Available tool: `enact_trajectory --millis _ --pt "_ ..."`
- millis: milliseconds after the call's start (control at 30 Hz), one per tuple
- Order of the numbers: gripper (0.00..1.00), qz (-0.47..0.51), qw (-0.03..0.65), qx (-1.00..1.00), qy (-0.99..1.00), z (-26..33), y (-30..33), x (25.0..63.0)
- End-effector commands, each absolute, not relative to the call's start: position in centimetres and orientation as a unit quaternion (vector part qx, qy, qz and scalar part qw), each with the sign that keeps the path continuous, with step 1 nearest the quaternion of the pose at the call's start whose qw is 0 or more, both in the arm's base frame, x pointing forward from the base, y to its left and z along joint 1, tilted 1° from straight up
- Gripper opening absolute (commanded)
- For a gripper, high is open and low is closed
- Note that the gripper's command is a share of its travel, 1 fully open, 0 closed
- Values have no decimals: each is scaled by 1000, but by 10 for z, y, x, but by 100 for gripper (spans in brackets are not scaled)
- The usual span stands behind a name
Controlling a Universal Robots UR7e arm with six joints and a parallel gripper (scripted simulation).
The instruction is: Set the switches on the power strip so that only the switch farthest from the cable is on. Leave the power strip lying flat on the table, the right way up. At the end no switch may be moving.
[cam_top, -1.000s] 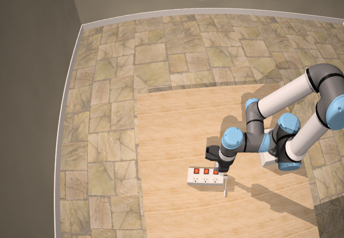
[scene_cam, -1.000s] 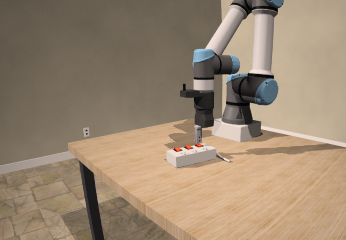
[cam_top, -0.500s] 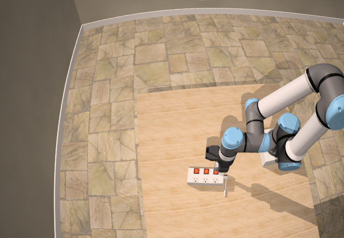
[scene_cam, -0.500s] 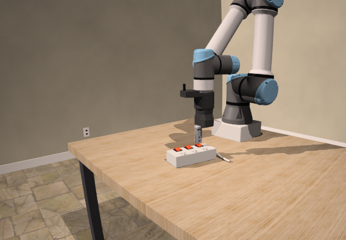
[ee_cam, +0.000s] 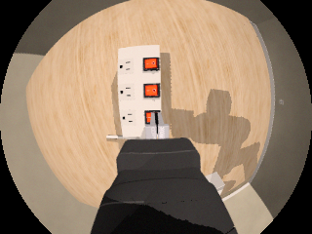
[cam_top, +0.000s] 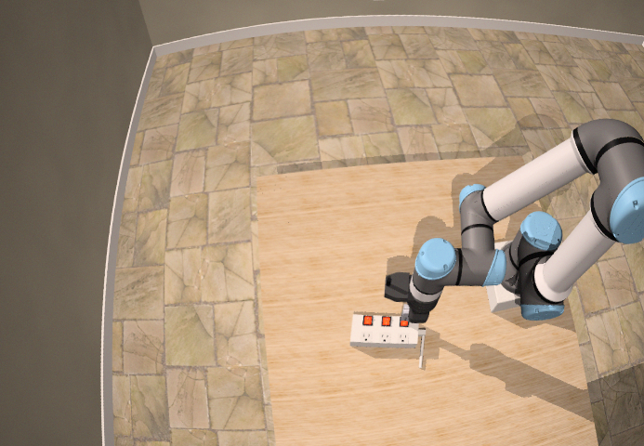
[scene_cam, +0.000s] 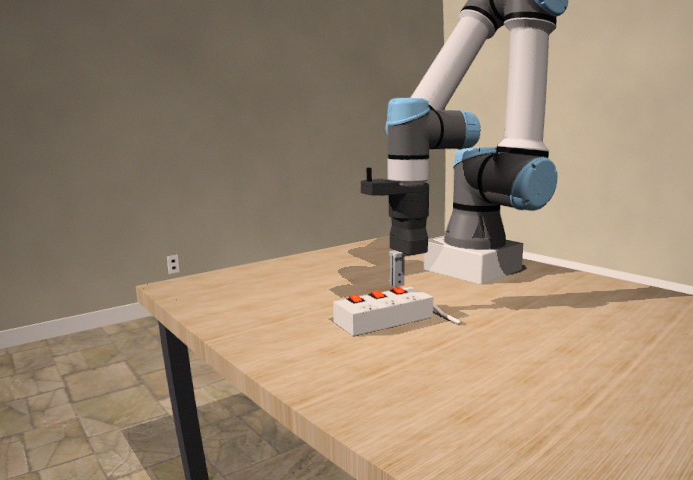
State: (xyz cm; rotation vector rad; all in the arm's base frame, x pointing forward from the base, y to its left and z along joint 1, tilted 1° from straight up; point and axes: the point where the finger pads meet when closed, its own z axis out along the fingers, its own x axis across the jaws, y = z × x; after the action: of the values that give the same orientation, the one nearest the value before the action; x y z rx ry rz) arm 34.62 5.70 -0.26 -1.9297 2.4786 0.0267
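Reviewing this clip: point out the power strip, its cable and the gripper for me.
power strip (scene_cam: pixel 378 318): exterior view, on its white front side wall.
cable (cam_top: pixel 422 349): top view, midway along the short white lead.
gripper (scene_cam: pixel 396 283): exterior view, at the closed fingertips above the switch nearest the cable.

On the bench (scene_cam: pixel 528 384), the power strip (scene_cam: pixel 383 313) lies flat before the arm's base (scene_cam: pixel 460 270), its cable (scene_cam: pixel 447 315) at the base-side end, the closed hand (scene_cam: pixel 396 283) directly above the switch (scene_cam: pixel 398 290) nearest that cable.
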Motion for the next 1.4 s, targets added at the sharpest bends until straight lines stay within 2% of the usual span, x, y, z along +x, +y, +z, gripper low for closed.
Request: enact_trajectory --millis 0,1367 --pt "0 8 1 -614 789 -2 57 347" --pt "0 8 1 -614 789 -10 57 346"
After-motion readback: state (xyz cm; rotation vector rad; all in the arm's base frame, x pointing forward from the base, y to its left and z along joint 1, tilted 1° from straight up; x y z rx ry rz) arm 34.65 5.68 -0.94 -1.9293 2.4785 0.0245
